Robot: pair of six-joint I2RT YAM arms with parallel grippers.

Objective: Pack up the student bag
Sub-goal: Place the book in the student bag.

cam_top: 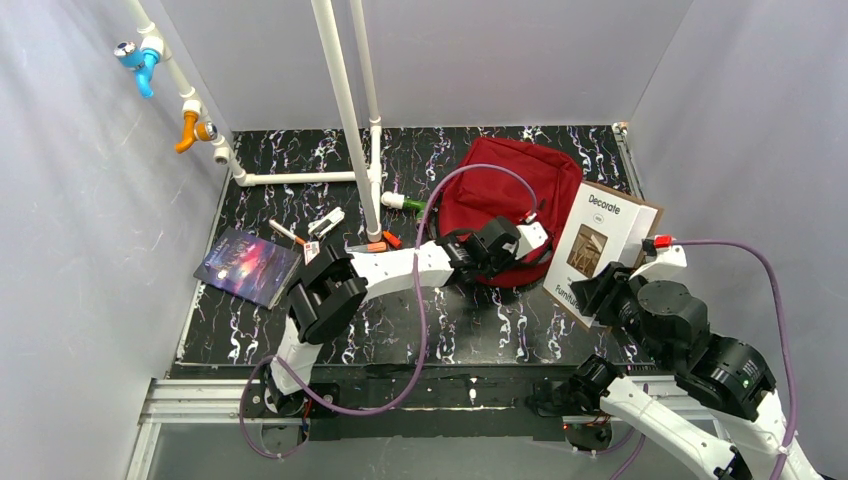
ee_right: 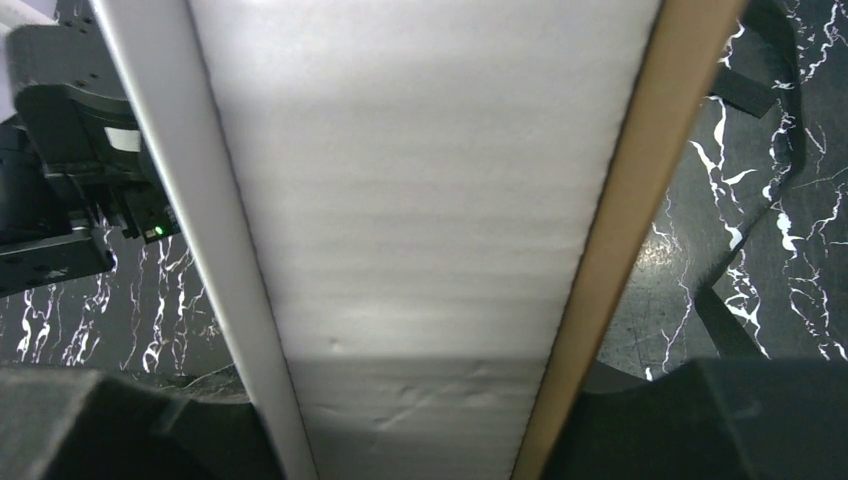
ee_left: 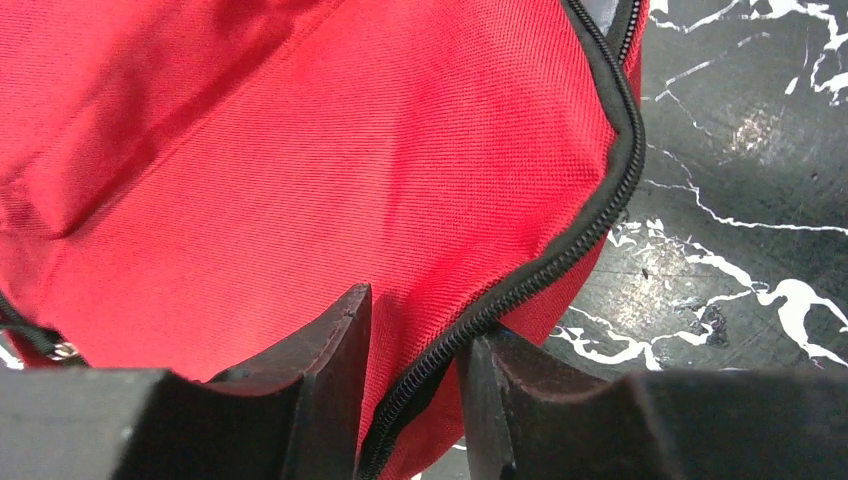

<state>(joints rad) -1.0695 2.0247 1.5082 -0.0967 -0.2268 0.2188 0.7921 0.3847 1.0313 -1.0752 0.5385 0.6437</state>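
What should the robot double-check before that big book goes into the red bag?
1. Left gripper pinching the student bag by its zipper edge: ok.
2. Right gripper clamped on the book: ok.
3. Book held on edge beside the bag: ok.
4. Bag mouth open wide enough for the book: cannot tell.

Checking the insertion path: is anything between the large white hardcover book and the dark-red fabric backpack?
Only the left gripper, shut on the black zipper edge of the dark-red backpack, beside the white book the right gripper holds.
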